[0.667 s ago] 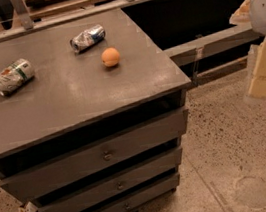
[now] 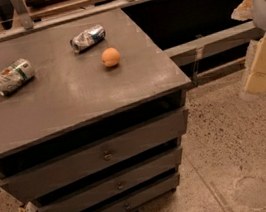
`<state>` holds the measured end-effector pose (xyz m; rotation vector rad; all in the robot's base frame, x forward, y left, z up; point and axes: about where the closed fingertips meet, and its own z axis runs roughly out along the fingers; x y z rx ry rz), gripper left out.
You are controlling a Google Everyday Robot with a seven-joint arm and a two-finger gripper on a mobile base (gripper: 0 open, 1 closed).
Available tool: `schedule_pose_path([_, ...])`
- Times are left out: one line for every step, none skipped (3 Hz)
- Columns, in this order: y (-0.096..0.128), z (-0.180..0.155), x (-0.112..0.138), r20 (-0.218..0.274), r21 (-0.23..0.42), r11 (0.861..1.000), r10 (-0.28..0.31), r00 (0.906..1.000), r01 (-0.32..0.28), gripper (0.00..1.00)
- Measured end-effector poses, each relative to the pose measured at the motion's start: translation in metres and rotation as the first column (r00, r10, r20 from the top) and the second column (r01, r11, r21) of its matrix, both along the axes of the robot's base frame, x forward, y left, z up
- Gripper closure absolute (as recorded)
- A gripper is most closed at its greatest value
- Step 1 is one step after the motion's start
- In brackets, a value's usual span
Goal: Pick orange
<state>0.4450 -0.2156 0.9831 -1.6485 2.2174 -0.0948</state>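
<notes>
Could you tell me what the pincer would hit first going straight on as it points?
Probably the speckled floor beside the drawer cabinet; the pincer hangs off its side, angled down, depth unclear.

Pale matte orange (image 2: pixel 110 57); dk grey cabinet (image 2: pixel 71 100); silver-blue can (image 2: pixel 87 38); white-green can (image 2: pixel 12 76); cream gripper (image 2: pixel 262 73) at rt edge.

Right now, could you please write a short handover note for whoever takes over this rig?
Claw: at the right edge of the view, beside the cabinet, far from the orange.
Orange: lies free on the grey cabinet top, towards the back, close to the silver-blue crushed can. The white-green crushed can is far left.
Done: no grasp yet.
Left: bring the claw over the orange, grip it and lift.
</notes>
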Motion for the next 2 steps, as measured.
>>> schedule_pose_path([-0.003, -0.003, 0.009, 0.054, 0.120, 0.991, -0.068, 0.9962, 0.061, 0.00])
schedule_pose_path([0.007, -0.005, 0.041, 0.135, 0.315, 0.946, -0.118, 0.9838, 0.070, 0.00])
